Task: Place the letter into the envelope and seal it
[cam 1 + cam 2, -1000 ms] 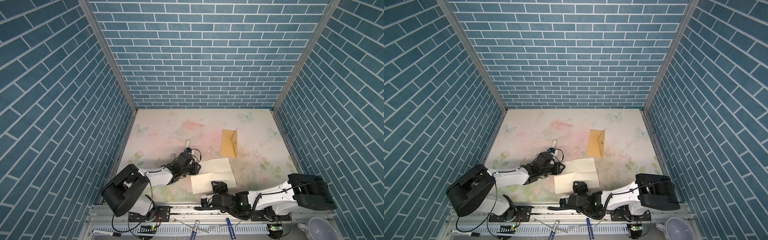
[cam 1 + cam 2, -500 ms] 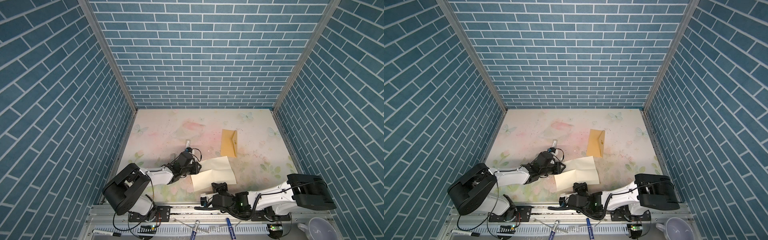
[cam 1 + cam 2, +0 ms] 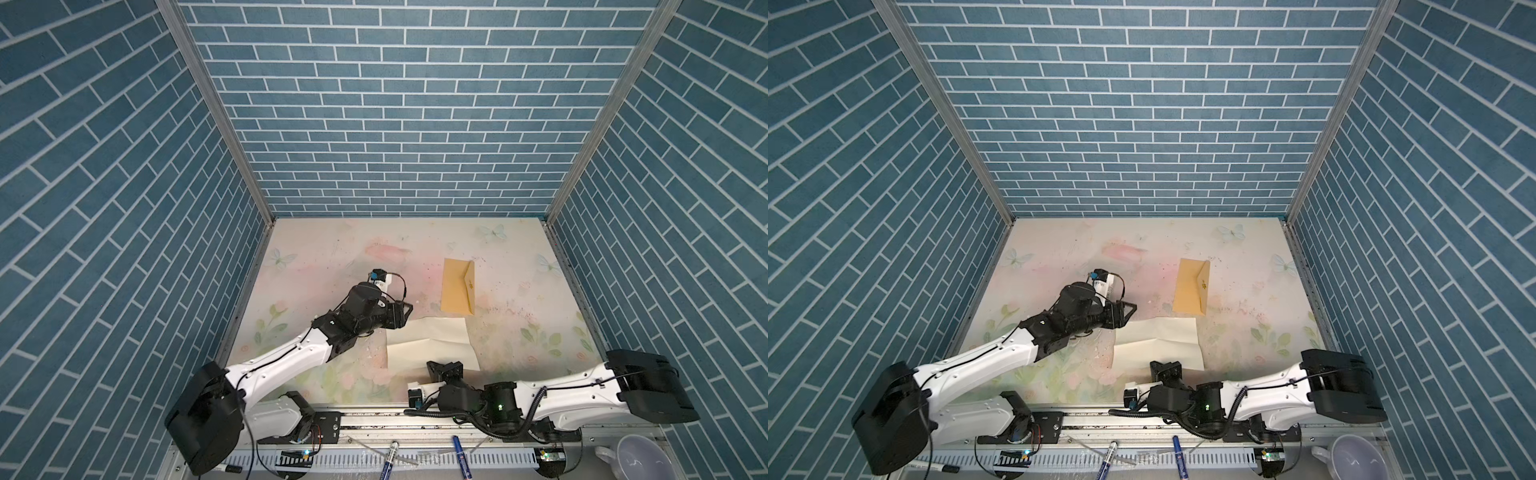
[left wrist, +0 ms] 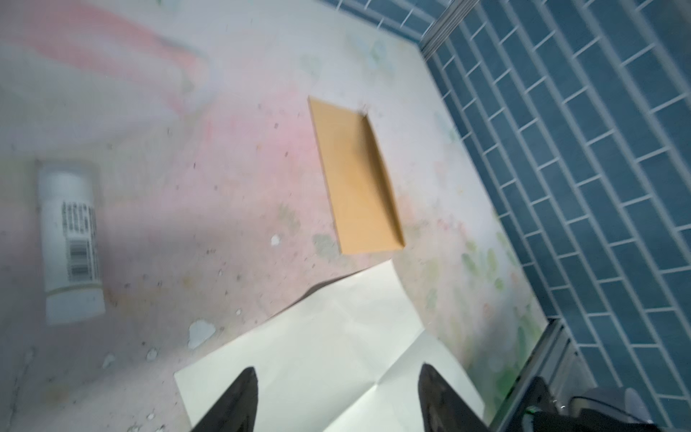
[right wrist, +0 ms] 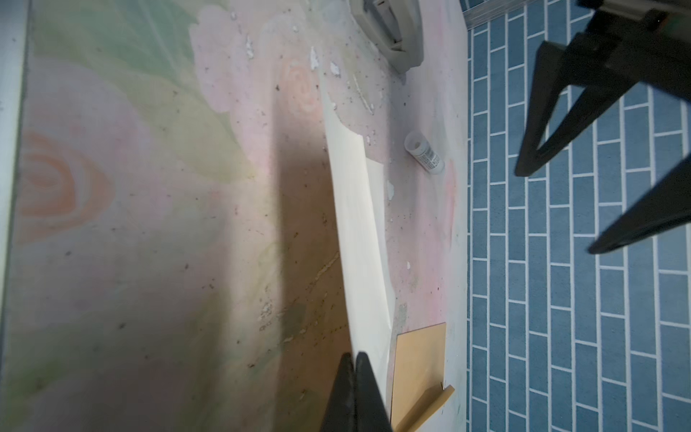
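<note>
The letter (image 3: 432, 345) is lying in the lower middle of both top views. It is a thin cream sheet showing crease lines. Its near edge is lifting off the surface (image 3: 332, 257) where the right hand (image 3: 444, 368) is pinching it. In the right wrist view the paper is curving up into that hand's black fingertips (image 5: 366, 392), which are pressing tightly together.

The left hand (image 3: 401, 316) is hovering over the sheet's far left corner. In the left wrist view its dark fingers (image 4: 239, 404) are standing wide apart, with paper showing between them and nothing gripped.

The envelope (image 3: 457, 286) is lying just beyond the letter, right of centre in the top views. It is long, narrow tan kraft paper, with a pointed flap running along its right side and a small gold emblem. A thin strip of surface is showing between it and the sheet.

A white tube (image 3: 381, 280) with a barcode label is lying on its side beyond the left hand, to the left of the envelope and apart from both papers.

The surface is showing pale printed flowers and butterflies, speckled with dark crumbs and white flecks. Blue brick-patterned walls (image 3: 395, 124) are closing it in on three sides. Two blue markers (image 3: 388, 457) are lying along the lower edge, and a pale cup (image 3: 636, 457) is sitting in the lower right corner
</note>
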Controlling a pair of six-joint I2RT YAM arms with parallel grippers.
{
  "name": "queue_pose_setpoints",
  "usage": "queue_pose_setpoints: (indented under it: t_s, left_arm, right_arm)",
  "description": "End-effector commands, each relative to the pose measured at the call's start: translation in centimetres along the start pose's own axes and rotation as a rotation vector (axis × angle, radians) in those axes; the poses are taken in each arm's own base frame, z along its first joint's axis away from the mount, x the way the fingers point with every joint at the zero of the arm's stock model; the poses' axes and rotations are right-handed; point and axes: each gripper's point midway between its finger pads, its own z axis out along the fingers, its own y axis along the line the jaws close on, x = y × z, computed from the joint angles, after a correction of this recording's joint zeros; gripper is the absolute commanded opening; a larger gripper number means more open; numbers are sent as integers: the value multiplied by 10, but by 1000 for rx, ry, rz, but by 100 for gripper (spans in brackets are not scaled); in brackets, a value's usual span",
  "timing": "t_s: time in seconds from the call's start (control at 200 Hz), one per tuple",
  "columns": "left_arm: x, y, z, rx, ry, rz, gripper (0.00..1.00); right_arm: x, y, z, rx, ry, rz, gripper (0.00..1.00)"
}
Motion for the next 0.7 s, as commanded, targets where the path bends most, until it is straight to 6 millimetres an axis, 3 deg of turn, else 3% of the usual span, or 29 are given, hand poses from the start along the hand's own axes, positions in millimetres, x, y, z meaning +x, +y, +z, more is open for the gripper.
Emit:
queue_pose_setpoints:
  t_s: [0.0, 0.16, 0.315, 0.52, 0.695]
  left_arm:
    - [-31, -1, -27, -62, -65, 149, 80]
    - [-71, -14, -59, -63, -169, 290, 88]
    - [-91, -38, -79, -10, -229, 437, 90]
    - [-86, -64, -86, 114, -210, 589, 91]
    - [-71, -67, -84, 170, -197, 679, 91]
  right_arm:
    - [-2, -26, -8, 40, -75, 120, 0]
    - [2, -84, -19, 105, -191, 340, 0]
    - [8, -139, -28, 183, -299, 518, 0]
    - [15, -166, -19, 120, -328, 645, 0]
    - [32, -185, -9, 96, -307, 713, 0]
